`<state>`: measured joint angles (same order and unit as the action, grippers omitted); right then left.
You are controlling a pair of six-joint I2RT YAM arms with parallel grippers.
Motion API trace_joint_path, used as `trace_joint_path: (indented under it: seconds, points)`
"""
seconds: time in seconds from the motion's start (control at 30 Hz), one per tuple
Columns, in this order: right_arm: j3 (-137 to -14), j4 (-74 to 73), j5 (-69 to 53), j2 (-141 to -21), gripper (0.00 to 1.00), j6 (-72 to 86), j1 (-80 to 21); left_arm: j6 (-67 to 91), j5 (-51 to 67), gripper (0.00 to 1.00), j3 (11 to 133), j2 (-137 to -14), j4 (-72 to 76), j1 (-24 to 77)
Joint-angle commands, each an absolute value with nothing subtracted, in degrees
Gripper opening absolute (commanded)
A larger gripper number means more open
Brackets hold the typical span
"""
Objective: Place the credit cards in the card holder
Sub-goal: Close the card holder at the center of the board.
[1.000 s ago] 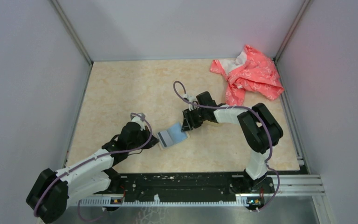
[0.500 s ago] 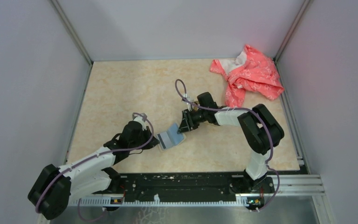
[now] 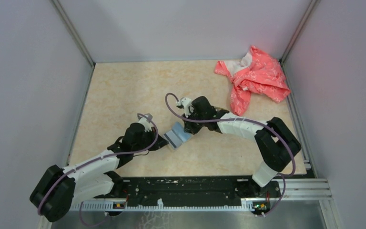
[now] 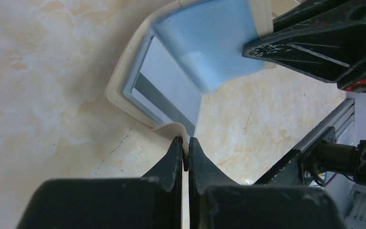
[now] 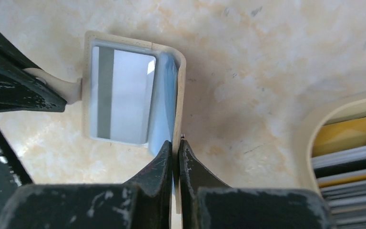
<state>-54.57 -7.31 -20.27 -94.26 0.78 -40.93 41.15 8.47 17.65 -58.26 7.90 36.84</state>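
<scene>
Right wrist view has the right gripper (image 5: 175,144) with its fingers pinched almost together on the right-hand rim of the card holder, against which a blue card (image 5: 165,112) stands tilted inside. The beige holder is held open just above the marbled table (image 5: 248,62), and a grey card (image 5: 126,98) with a dark stripe lies flat in it beside the blue one. The left gripper (image 4: 184,143), seen from its own wrist camera, is closed tight on a small beige tab at the holder's edge, with only a sliver of gap between the fingers. From above, the holder is held near the middle of the table between the two grippers, both low over it. At the right edge of the right wrist view, a tan dish (image 5: 310,126) holds a stack of cards (image 5: 348,160) in yellow, grey and dark tones, well apart from the holder. A pink cloth (image 3: 255,76) lies crumpled in the far right corner
</scene>
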Motion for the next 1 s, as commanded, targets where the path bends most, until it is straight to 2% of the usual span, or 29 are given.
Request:
trace_joint_path:
  seconds: [0.0,0.1,0.3,0.47,0.73,0.97]
  points:
    - [-57.33,-7.95,-4.95,-87.88,0.00,-9.71,-44.77,44.73,11.27,0.00,14.93,-60.42,18.72,36.48]
    - [-57.23,-8.58,-10.50,-87.94,0.00,-10.06,-45.97,45.04,10.25,0.00,14.79,-63.20,20.29,36.48]
    - [-58.40,-10.00,-22.85,-92.32,0.18,-6.57,-46.84,45.02,6.59,0.00,13.14,-64.70,19.09,36.48]
    - [-59.60,-10.41,-33.57,-96.55,0.24,-3.77,-47.25,45.00,4.17,0.00,11.71,-63.04,16.95,36.50]
    - [-61.12,-9.99,-42.63,-102.21,0.42,-0.45,-47.46,44.40,3.47,0.00,10.89,-60.26,14.71,36.49]
    - [-61.00,-8.94,-45.38,-101.61,0.43,-0.44,-45.28,43.97,4.16,0.00,10.43,-60.37,14.36,36.52]
